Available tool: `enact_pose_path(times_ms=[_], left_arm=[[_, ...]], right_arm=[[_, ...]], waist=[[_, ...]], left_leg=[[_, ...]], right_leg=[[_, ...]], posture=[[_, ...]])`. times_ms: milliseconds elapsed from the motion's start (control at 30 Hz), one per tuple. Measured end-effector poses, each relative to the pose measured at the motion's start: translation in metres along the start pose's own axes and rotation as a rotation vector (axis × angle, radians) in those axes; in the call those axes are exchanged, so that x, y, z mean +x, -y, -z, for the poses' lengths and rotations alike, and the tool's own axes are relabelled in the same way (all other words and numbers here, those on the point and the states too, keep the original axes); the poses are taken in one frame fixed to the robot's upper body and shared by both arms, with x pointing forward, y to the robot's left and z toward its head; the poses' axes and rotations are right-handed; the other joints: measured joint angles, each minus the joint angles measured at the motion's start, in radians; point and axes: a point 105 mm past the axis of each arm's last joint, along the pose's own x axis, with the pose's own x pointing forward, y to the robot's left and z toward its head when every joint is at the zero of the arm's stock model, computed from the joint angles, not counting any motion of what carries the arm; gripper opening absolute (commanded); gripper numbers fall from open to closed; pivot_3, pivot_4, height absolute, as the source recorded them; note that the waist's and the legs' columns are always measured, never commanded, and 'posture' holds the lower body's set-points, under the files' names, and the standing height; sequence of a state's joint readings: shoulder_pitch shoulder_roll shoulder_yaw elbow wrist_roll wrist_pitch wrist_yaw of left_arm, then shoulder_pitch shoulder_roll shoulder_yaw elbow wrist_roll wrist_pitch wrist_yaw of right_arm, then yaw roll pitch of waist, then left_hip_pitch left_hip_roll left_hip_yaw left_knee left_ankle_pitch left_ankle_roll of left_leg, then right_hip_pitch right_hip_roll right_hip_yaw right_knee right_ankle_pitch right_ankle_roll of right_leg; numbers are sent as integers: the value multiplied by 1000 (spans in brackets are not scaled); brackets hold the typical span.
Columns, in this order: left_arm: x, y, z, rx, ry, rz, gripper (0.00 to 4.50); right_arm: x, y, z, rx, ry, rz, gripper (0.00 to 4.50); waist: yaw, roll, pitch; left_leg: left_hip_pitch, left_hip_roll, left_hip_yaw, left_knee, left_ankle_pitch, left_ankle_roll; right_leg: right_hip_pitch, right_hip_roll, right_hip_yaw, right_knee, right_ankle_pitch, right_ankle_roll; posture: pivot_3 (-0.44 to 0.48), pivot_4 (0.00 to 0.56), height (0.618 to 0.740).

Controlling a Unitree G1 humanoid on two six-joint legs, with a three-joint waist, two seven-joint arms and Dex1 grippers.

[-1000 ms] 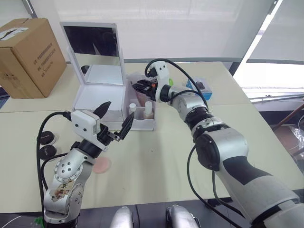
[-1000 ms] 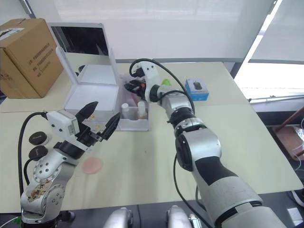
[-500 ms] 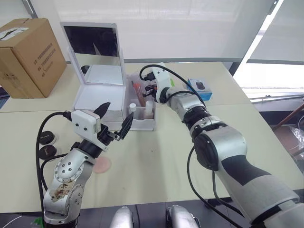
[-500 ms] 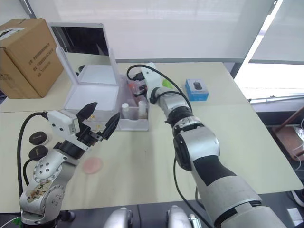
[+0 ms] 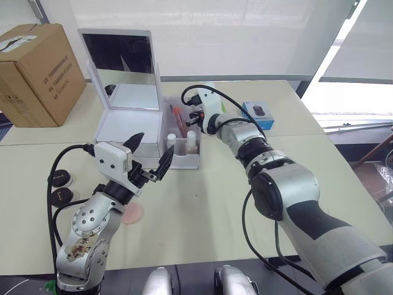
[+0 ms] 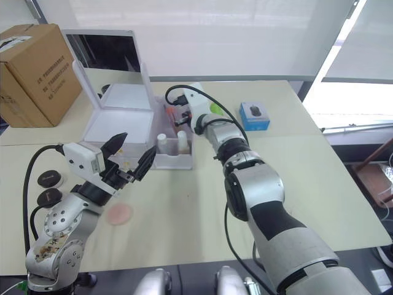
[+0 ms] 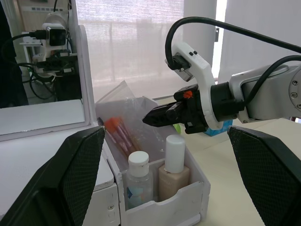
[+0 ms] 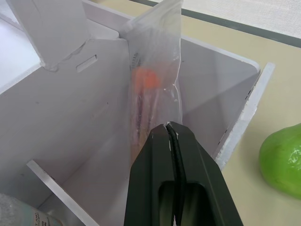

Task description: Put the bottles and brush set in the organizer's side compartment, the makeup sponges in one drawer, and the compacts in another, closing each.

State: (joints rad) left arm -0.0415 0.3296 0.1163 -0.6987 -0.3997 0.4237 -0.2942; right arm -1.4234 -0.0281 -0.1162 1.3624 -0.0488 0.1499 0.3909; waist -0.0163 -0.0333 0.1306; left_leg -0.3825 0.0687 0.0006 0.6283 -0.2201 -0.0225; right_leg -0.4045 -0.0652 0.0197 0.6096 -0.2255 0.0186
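Note:
The white organizer [image 5: 128, 126] stands open with its mirror lid up. Its side compartment [image 5: 198, 161] holds two bottles [image 7: 139, 181] [image 7: 174, 165] at the front. The brush set [image 8: 151, 87], in a clear bag, stands upright behind them. My right gripper [image 5: 195, 116] reaches over the compartment, shut on the bag's edge. My left gripper [image 5: 152, 147] hovers open in front of the organizer with nothing between its fingers. A pink makeup sponge [image 5: 131, 213] lies on the table below it. A green one [image 8: 282, 157] lies beside the compartment. Two black compacts [image 5: 60, 178] [image 5: 59, 196] sit at the far left.
A cardboard box [image 5: 37, 67] stands at the back left. A blue box with a black mouse [image 5: 258, 114] lies to the right of the organizer. The table's front and right side are open beige surface.
My right gripper has moved down a little and closed at the brush set in the side compartment. The left gripper has barely moved.

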Motion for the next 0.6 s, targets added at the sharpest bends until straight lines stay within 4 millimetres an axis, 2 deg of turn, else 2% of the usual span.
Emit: enact_pose_path(times_ms=[333,600], left_arm=[[-4,4,-2,-7,0,10,4500],[-4,4,-1,-17,-7,11,4500]], right_arm=[[2,-2,-1,50,8,42,39],[-3,8,-29,123,94,58,39]], waist=[[1,0,0],[-1,0,0]], left_leg=[[0,0,0,0,0,0],[-1,0,0,0,0,0]], right_leg=[[0,0,0,0,0,0],[0,0,0,0,0,0]], posture=[[0,150,728],[0,150,728]])
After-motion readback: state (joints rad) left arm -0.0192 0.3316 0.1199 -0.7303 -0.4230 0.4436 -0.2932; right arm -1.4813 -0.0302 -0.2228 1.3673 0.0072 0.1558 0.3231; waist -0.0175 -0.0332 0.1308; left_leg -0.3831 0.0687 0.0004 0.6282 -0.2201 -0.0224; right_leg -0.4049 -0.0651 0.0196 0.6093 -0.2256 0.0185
